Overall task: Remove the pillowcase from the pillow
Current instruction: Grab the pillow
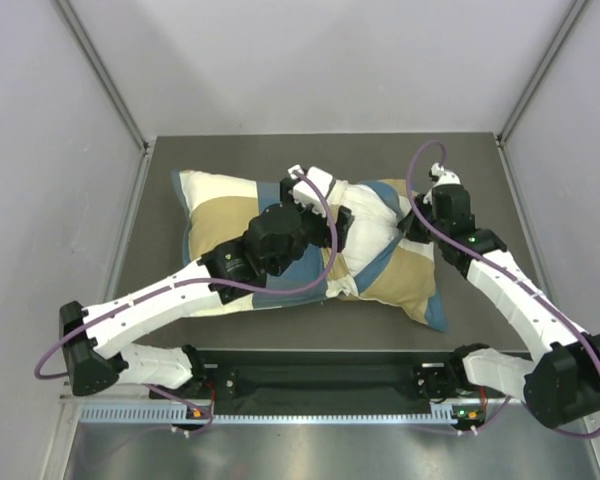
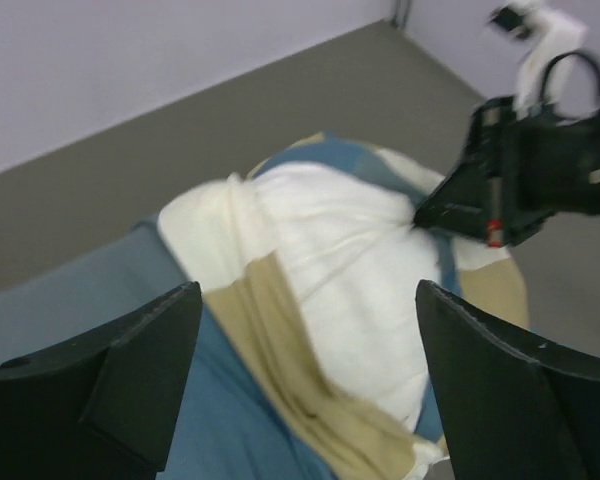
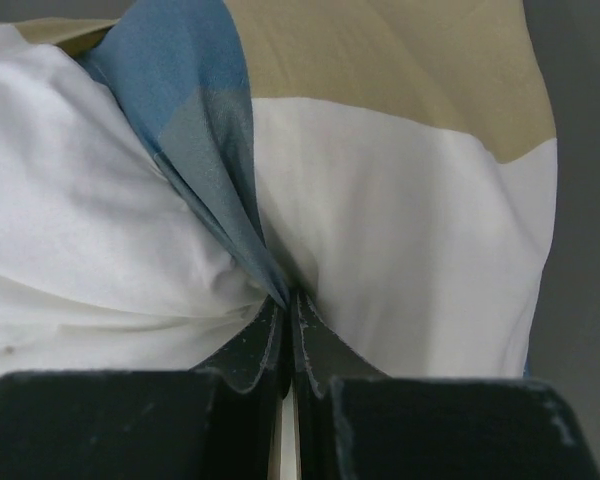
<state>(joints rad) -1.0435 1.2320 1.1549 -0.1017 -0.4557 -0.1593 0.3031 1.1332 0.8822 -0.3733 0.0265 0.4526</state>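
Observation:
The pillowcase, in blue, tan and cream checks, lies across the grey table with the pillow inside it. A plain white bulge of the pillow shows near the middle. In the left wrist view the tan and blue fabric is bunched beside the white pillow. My left gripper hovers over that spot, open, with nothing between its fingers. My right gripper is shut on a blue fold of the pillowcase, pinched at its fingertips.
Grey walls enclose the table at the back and both sides. The pillow's right corner reaches toward the black rail that carries the arm bases. Purple cables loop off both arms.

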